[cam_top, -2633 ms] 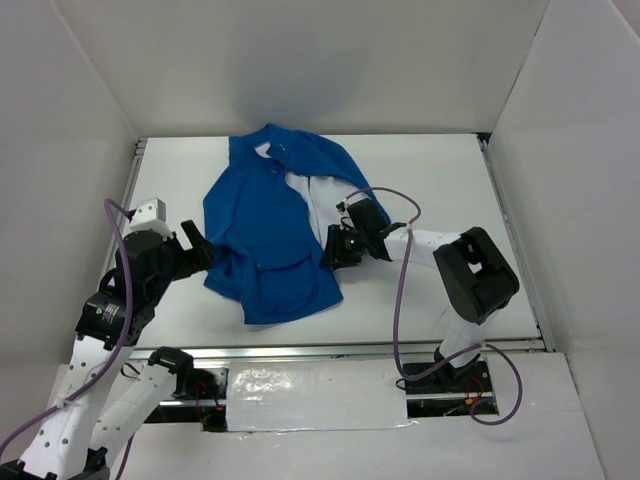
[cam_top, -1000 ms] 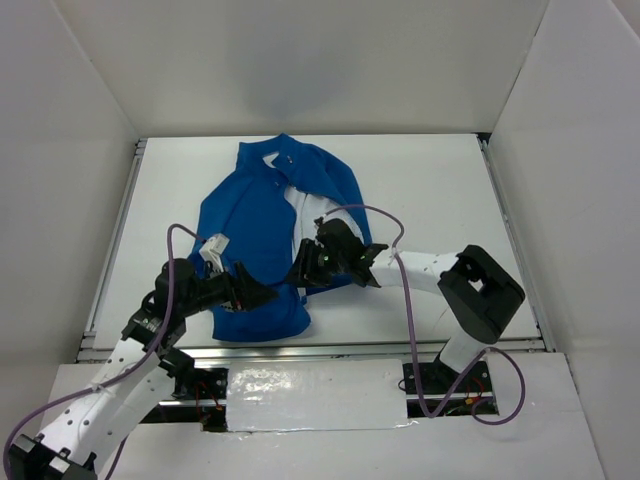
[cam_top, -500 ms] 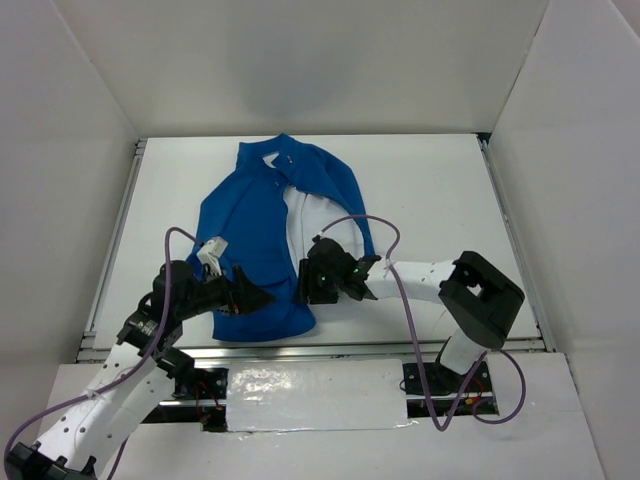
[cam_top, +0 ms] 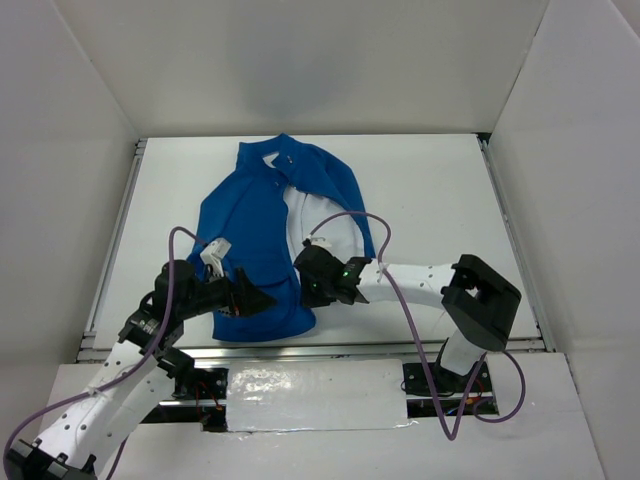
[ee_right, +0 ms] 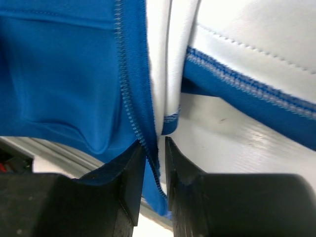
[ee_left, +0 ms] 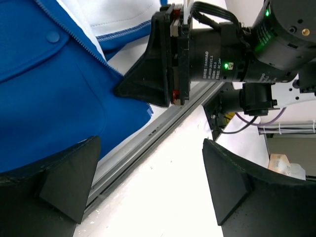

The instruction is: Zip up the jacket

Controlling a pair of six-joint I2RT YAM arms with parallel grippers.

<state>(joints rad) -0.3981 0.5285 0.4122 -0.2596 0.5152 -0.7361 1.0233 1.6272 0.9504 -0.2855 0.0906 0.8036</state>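
The royal-blue jacket (cam_top: 255,225) lies open on the white table (cam_top: 440,190), collar far, white lining (cam_top: 325,215) showing on its right. My right gripper (cam_top: 308,282) is at the near end of the front opening. In the right wrist view the gripper (ee_right: 154,173) is closing on the jacket's zipper edge (ee_right: 129,106), with zipper teeth running between its fingers (ee_right: 132,180). My left gripper (cam_top: 258,298) sits over the near hem, wide open and empty. In the left wrist view the left gripper (ee_left: 148,187) frames the table edge, with the jacket (ee_left: 44,84) to the left and the right gripper (ee_left: 158,64) ahead.
A metal rail (cam_top: 330,350) runs along the table's near edge, just below the hem. White walls (cam_top: 80,130) enclose the table on three sides. Purple cables (cam_top: 385,245) loop off both arms.
My right gripper has dragged the jacket's zipper edge left and nearer. My left arm swung from the jacket's left side to its near hem and has held there for the last second.
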